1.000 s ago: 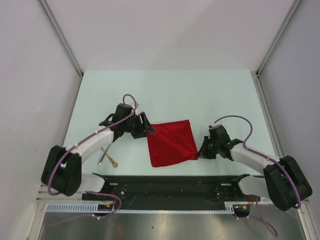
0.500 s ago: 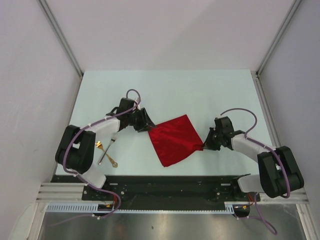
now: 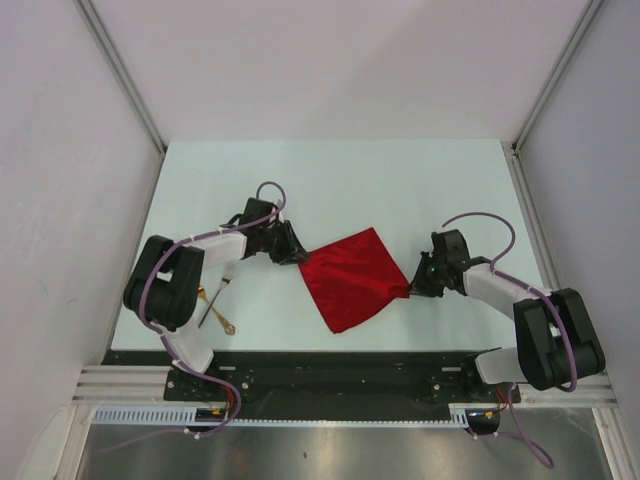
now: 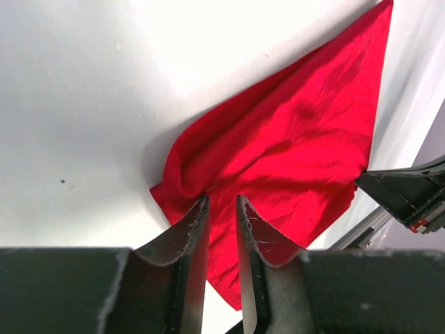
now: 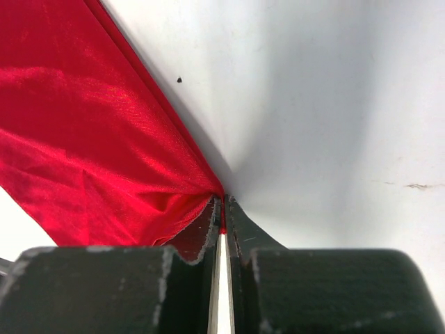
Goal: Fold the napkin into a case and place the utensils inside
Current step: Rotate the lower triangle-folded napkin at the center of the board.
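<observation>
Hardly begun: the thin, bright red cloth napkin (image 3: 350, 278) forms no case yet, one corner pinched by the right gripper and the left gripper still closing at the opposite corner, while the slim gold and silver metal utensils (image 3: 218, 315) lie apart.

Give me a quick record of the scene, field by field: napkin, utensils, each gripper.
napkin: red, unfolded, stretched between the two grippers over the table
left gripper: closing at the napkin's left corner, no cloth pinched yet
right gripper: shut tight on the right corner
utensils: one gold, one silver, lying crossed on the table by the left arm, apart from the napkin
case: not yet formed
</observation>
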`<state>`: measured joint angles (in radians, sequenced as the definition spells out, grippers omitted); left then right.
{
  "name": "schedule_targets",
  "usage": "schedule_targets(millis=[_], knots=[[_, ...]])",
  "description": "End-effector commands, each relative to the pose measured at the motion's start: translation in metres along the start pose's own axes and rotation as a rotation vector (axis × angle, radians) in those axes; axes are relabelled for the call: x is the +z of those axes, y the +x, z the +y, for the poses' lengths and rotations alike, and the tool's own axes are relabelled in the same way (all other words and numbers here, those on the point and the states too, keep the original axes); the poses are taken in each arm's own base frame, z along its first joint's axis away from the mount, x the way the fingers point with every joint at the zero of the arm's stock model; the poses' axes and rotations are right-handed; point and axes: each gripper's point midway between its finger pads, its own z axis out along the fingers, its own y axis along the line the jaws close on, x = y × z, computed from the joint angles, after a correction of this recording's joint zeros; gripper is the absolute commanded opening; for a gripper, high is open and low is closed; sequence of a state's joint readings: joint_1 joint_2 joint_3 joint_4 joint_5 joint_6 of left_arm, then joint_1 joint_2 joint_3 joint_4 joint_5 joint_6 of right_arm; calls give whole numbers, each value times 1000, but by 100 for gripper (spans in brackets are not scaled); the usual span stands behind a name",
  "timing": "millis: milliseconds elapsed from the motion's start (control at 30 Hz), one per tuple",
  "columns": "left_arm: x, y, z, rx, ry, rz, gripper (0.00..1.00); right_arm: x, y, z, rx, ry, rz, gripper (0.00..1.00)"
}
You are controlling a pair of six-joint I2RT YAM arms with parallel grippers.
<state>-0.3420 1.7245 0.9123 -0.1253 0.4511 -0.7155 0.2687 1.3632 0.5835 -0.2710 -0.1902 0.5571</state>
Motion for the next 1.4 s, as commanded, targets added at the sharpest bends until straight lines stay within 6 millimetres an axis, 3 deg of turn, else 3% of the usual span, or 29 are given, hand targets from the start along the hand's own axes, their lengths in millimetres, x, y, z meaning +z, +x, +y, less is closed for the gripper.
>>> schedule_targets(millis=[0, 267, 400, 500, 533, 633, 667, 767, 800, 867, 933, 1067, 1133, 1267, 1367], knots=[[9, -13, 13, 10, -40, -35, 25, -2, 6, -33, -18, 135, 0, 8], [7, -13, 22, 16, -69, -32, 24, -7, 6, -33, -19, 134, -4, 14], [-12, -20, 8, 70, -52, -75, 31, -13, 3, -31, -19, 138, -10, 33], [-35, -23, -13, 115, -5, -112, 44, -24, -3, -30, -31, 153, -44, 45], [-46, -21, -24, 131, 35, -119, 46, -31, -12, -25, -40, 149, -82, 49], [-58, -11, -34, 136, 87, -117, 56, -40, -16, -12, -112, 154, -121, 64], [-67, -10, -41, 144, 109, -132, 57, -42, -11, 2, -171, 137, -123, 66], [-75, 1, -38, 133, 117, -130, 57, -49, -13, 24, -283, 172, -159, 78], [-84, 2, -43, 136, 133, -154, 57, -50, 2, 39, -375, 163, -138, 79], [-89, 9, -36, 124, 116, -161, 56, -52, 5, 57, -458, 173, -147, 79], [-102, 12, -33, 118, 85, -195, 55, -51, 28, 86, -598, 125, -129, 79], [-130, 3, -20, 86, -19, -318, 54, -46, 68, 145, -751, -9, -81, 74], [-147, -2, -16, 74, -58, -385, 55, -35, 94, 159, -817, -41, -24, 68], [-165, -6, -11, 58, -81, -449, 57, -21, 116, 182, -871, -62, 19, 51], [-165, -2, -9, 58, -76, -439, 57, -12, 129, 190, -914, -67, 43, 50]])
